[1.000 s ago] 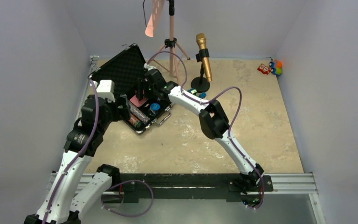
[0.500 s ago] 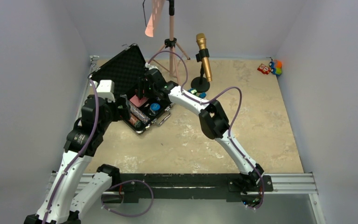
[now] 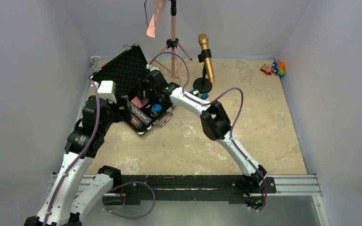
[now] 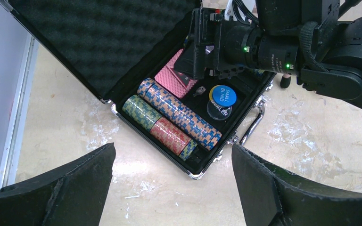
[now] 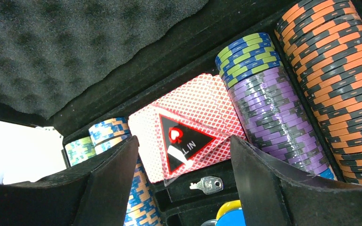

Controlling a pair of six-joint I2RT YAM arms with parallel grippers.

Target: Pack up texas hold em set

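Observation:
The black silver-edged briefcase (image 3: 166,117) lies open at the far left, its foam-lined lid (image 3: 122,71) standing up. Chip stacks (image 4: 179,117), the pink card deck (image 4: 168,81) and a blue button (image 4: 224,95) lie inside. My right gripper (image 3: 143,92) hangs open just over the deck (image 5: 202,106). The triangular button (image 5: 184,141) rests loose on the deck between its fingers, near a small key (image 5: 207,184). Purple (image 5: 273,108) and orange (image 5: 339,70) chip stacks lie to its right. Yellow and blue buttons (image 5: 231,212) show below. My left gripper (image 4: 173,150) is open and empty, above the table beside the case's near corner.
A gold microphone (image 3: 206,59) on its stand and a tripod (image 3: 173,44) stand just right of the case. Green and blue toy blocks (image 3: 199,93) lie at the microphone's base. Small toys (image 3: 273,68) sit in the far right corner. The left wall is close to the case.
The right gripper has shifted very slightly over the case. The left arm has not visibly moved.

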